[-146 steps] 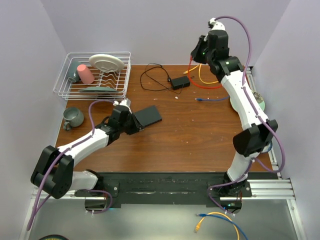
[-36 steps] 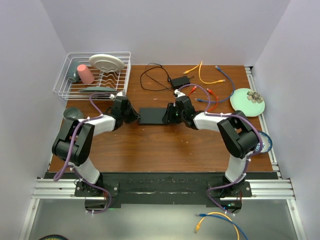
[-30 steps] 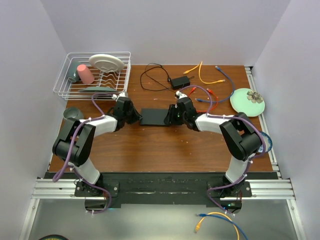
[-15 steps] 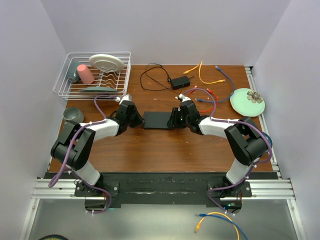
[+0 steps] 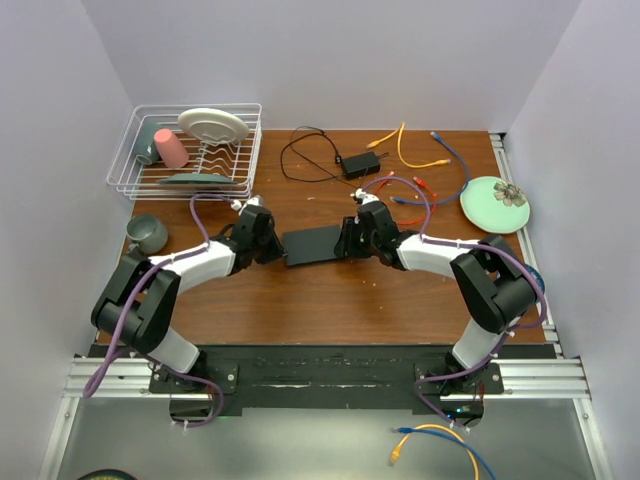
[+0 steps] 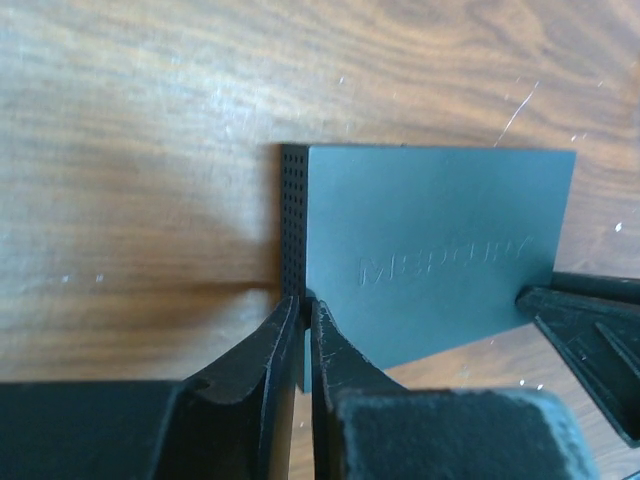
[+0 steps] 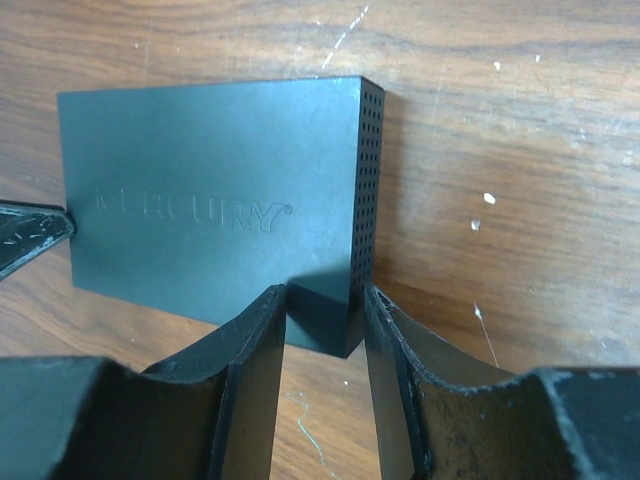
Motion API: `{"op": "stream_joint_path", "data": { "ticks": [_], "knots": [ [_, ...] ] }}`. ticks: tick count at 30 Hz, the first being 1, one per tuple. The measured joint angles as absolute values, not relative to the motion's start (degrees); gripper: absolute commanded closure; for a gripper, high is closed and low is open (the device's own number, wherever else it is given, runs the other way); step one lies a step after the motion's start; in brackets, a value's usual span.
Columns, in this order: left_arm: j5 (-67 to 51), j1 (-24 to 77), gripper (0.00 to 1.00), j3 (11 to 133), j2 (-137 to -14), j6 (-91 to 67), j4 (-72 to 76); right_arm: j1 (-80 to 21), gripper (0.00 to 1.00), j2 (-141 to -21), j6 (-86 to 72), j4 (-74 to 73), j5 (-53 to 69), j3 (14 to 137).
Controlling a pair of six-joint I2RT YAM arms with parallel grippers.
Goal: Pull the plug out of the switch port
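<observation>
Right claw: fingers spread astride a corner at the right end of the switch, one over the lid and one against the perforated end face. Both look to bear on it, so logged as grasping the switch. Left claw: clenched to a thin slit with nothing between the fingers, tips touching the perforated left end.

Switch lies flat mid-tabletop, slightly skewed, between the two claws. Port: not seen in any view. Both short ends are vent grilles, so the socket row is presumably on a long edge. Plug: none visible, and no cord seen running into the switch. Loose cords and the adapter lie farther back, well apart from it.

Step in hand (judgement): bracing the switch so a port edge can be reached.
- Keep the right grip firm and low so the box stays flat.
- Use the left tips as a stop, not a shove, or the box will pivot.
- If a plug turns up, press the latch first, then pull straight along the socket axis while the other claw holds the box back.

Views: only the top view places the switch relative to cords and arms, but the finger gaps are unreadable there. The wrist views give the gaps, contact, grilles and embossed lid lettering. Each also shows the opposite claw's tip at the other end of the lid.
</observation>
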State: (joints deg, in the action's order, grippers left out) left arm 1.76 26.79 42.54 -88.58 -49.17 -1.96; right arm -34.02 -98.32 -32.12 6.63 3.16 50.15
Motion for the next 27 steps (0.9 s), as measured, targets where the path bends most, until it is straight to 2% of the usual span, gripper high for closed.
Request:
{"op": "stream_joint_path", "data": {
  "ticks": [27],
  "knots": [
    [2.04, 26.63, 0.85, 49.82, -94.91, -48.18, -4.05, -34.06, 0.6, -97.47, -31.99, 6.37, 2.57, 49.25]
  ]
}}
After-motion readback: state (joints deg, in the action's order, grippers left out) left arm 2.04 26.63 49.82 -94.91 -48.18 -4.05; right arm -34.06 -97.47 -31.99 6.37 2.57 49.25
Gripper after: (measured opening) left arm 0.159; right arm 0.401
